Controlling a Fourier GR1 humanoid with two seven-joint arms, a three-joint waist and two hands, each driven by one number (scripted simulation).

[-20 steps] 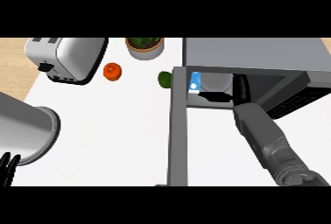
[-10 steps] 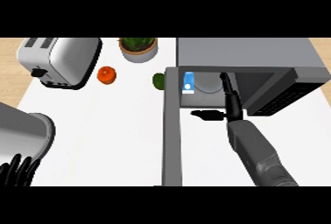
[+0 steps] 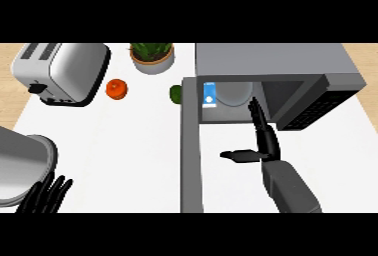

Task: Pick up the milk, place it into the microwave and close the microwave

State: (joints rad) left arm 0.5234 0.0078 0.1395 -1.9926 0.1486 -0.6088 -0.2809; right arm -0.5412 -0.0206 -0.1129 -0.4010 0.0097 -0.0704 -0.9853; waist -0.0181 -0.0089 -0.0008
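At the far left of the table (image 3: 133, 150) you have a toaster (image 3: 63, 72) up top and a large grey metal vessel (image 3: 22, 167) lower down, its kind not clear. Your left hand (image 3: 46, 196) rests at the bottom edge beside that vessel, fingers straight and apart, holding nothing. Moving right, an orange-red fruit (image 3: 117, 88) and a green one (image 3: 176, 93) lie near a potted plant (image 3: 153, 56).

Next comes the microwave door (image 3: 190, 150), swung fully open and seen edge-on as a long grey slab. Just past it, the milk (image 3: 210, 96) stands upright at the left of the microwave (image 3: 273, 60) cavity: a small carton, blue and white with a pale drop on its face.

Your right hand (image 3: 260, 142) sits just outside the cavity mouth, fingers straight and pointing inward, thumb stuck out to the left, gripping nothing and apart from the carton.

By the look of it, placing is done and closing is the step in hand. Your next move calls for bringing that hand clear of the opening, getting your left hand behind the door's outer face, and sweeping the door round shut without nudging the carton.
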